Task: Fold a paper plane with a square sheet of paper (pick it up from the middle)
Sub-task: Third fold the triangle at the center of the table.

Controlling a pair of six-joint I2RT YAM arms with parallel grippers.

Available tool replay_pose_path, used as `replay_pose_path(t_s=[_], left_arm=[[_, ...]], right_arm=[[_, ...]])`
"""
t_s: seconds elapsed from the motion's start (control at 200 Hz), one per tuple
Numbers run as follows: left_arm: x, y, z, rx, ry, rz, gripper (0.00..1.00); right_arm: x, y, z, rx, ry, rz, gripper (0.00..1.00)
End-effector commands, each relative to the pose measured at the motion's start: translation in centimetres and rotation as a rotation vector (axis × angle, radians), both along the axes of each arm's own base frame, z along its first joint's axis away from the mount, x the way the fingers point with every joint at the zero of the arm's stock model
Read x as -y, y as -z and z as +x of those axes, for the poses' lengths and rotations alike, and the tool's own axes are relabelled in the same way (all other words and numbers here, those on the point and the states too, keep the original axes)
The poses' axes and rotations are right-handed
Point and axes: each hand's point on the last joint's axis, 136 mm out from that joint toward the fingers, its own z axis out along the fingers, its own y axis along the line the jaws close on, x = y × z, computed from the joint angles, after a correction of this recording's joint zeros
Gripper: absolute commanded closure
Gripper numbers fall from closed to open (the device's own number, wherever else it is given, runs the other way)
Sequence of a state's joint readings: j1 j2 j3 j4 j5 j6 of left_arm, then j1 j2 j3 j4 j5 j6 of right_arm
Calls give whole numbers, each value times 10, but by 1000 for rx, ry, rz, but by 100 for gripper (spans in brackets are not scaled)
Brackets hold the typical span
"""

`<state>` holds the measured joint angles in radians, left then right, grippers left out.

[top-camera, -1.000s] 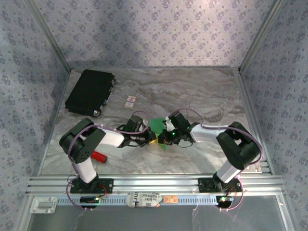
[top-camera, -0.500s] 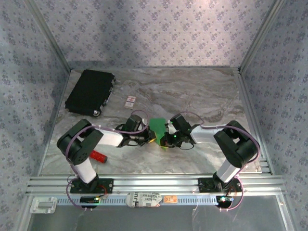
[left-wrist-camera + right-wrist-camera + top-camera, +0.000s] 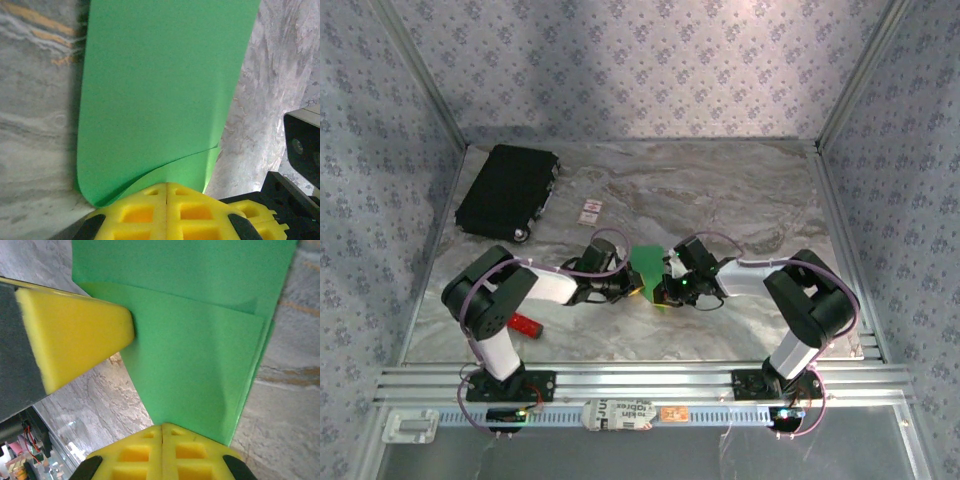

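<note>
The left hand (image 3: 636,290) and right hand (image 3: 663,292) both press shut fingertips down on the near end of the thin, bright green, part-folded sheet of paper (image 3: 646,263) mid-bench, so dragging them could rip it or spoil the fold.

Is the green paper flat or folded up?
Folded. The green paper lies in stacked layers, with one flap's straight edge crossing the sheet beneath.
</note>
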<state>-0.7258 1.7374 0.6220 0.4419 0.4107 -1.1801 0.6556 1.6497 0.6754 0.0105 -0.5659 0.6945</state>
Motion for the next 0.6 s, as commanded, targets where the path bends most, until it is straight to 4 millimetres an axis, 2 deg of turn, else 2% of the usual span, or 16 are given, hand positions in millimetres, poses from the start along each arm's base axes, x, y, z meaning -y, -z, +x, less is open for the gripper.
replay_pose_path(t_s=[0.0, 0.475, 0.595], left_arm=[[-16, 19, 5, -38, -58, 72, 100], [-66, 27, 34, -88, -144, 149, 100], [-68, 19, 39, -85, -148, 148, 100]], right_arm=[[31, 31, -23, -107, 4, -161, 99], [33, 30, -25, -108, -6, -160, 100], [34, 28, -23, -107, -7, -155, 100]])
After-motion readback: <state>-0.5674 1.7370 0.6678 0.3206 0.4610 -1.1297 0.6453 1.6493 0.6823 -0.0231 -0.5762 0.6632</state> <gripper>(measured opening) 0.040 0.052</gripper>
